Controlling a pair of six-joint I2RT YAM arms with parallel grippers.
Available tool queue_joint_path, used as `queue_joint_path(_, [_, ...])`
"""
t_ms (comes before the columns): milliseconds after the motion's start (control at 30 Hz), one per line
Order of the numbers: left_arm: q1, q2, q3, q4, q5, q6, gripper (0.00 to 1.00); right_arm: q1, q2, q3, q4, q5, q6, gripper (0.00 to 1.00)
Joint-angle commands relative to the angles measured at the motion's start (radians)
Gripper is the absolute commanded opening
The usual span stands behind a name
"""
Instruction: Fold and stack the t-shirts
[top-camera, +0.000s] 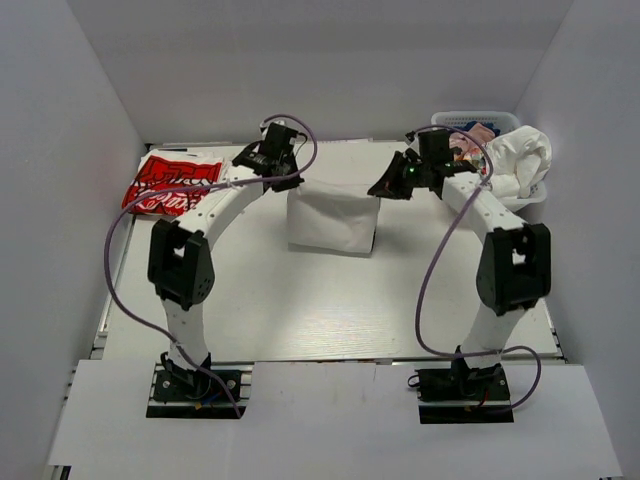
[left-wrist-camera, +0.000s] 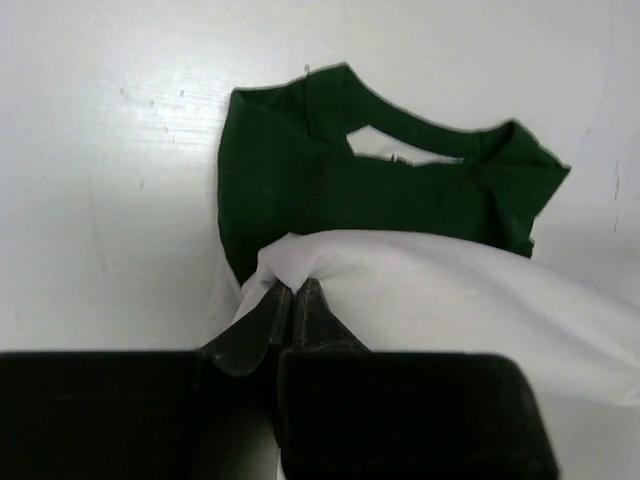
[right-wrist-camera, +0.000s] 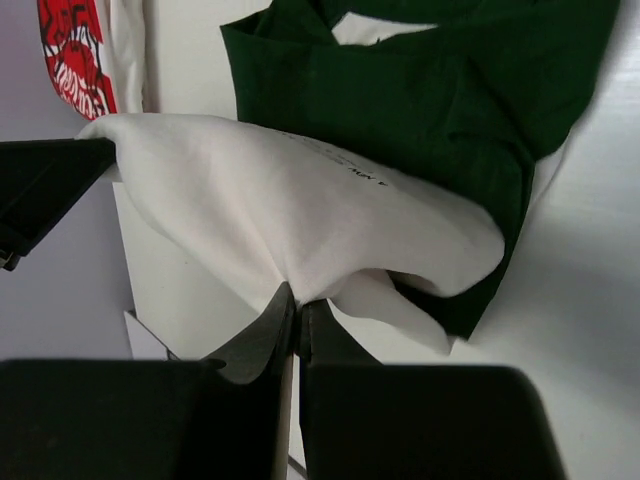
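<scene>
Arm bases: left arm base (top-camera: 195, 385) and right arm base (top-camera: 462, 385) are bolted at the near edge of the table (top-camera: 300, 310). Both arms reach toward the far edge.
Red-and-white t-shirt (top-camera: 170, 185): lies flat at the far left corner of the table, well apart from the other cloth. A strip of it shows at the top left of the right wrist view (right-wrist-camera: 75, 55).
Left gripper (left-wrist-camera: 292, 300): jaws pressed together, pinching a bunched corner of the white cloth. Seen from above it is raised off the table near the far edge, left of centre (top-camera: 283, 180).
White t-shirt (top-camera: 332, 222): held off the table and stretched between the two grippers, hanging as a sheet near the middle of the far edge. A thin line of dark print crosses it in the right wrist view (right-wrist-camera: 280, 210). It drapes over the lower part of the green one (left-wrist-camera: 450, 290).
Dark green t-shirt (left-wrist-camera: 380, 200): lies flat on the table under the white one, with collar and shoulders uncovered (right-wrist-camera: 430, 110). The hanging sheet hides it from above.
Right gripper (right-wrist-camera: 295, 305): jaws pressed together, pinching the white cloth's other edge, raised right of centre (top-camera: 385, 187).
Basket (top-camera: 470, 120): white plastic lattice, at the far right corner, holding a white bundle (top-camera: 520, 160) that spills over its rim and some pinkish cloth (top-camera: 485, 130).
</scene>
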Motion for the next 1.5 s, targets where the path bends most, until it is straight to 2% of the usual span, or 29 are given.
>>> queue_joint_path(0, [0.038,0.066,0.143,0.036,0.018,0.045,0.00,-0.033,0.082,0.103,0.021,-0.074,-0.003,0.00])
queue_joint_path(167, [0.077,0.249,0.306,0.018,0.104,0.085,0.00,-0.080,0.309,0.259,0.008,-0.099,0.018,0.00])
queue_joint_path(200, [0.077,0.296,0.334,0.039,0.149,0.085,0.00,-0.084,0.329,0.285,0.031,-0.097,0.020,0.05])
queue_joint_path(233, [0.086,0.317,0.346,0.054,0.179,0.105,0.09,-0.084,0.375,0.319,0.034,-0.097,0.021,0.19])
queue_joint_path(267, [0.086,0.335,0.360,0.065,0.194,0.105,0.24,-0.097,0.421,0.362,0.024,-0.108,0.026,0.29])
queue_joint_path(300, [0.095,0.352,0.400,0.076,0.194,0.105,0.54,-0.099,0.436,0.379,0.024,-0.113,0.023,0.38])
queue_joint_path(333, [0.107,0.398,0.485,0.052,0.179,0.105,0.99,-0.102,0.477,0.434,0.025,-0.096,0.014,0.89])
queue_joint_path(433, [0.117,0.407,0.524,0.042,0.167,0.105,1.00,-0.102,0.473,0.471,0.010,-0.058,-0.014,0.90])
queue_joint_path(500, [0.126,0.378,0.495,0.074,0.176,0.105,1.00,-0.097,0.447,0.464,0.015,-0.019,-0.038,0.90])
queue_joint_path(700, [0.101,0.223,0.252,0.209,0.237,0.124,1.00,-0.053,0.246,0.277,0.044,0.090,-0.101,0.90])
queue_joint_path(833, [0.092,0.228,0.170,0.272,0.386,0.134,1.00,-0.021,0.189,0.160,0.177,0.026,-0.079,0.90])
queue_joint_path(1067, [0.083,0.378,0.218,0.272,0.437,0.125,1.00,-0.013,0.395,0.279,0.281,-0.041,0.032,0.90])
queue_joint_path(1167, [0.092,0.430,0.228,0.257,0.402,0.125,1.00,-0.024,0.482,0.305,0.300,0.036,0.058,0.90])
queue_joint_path(1300, [0.103,0.505,0.228,0.202,0.343,0.104,1.00,-0.035,0.573,0.289,0.352,0.033,0.086,0.90])
queue_joint_path(1467, [0.103,0.547,0.238,0.157,0.343,0.104,1.00,-0.033,0.650,0.373,0.277,0.025,0.040,0.90])
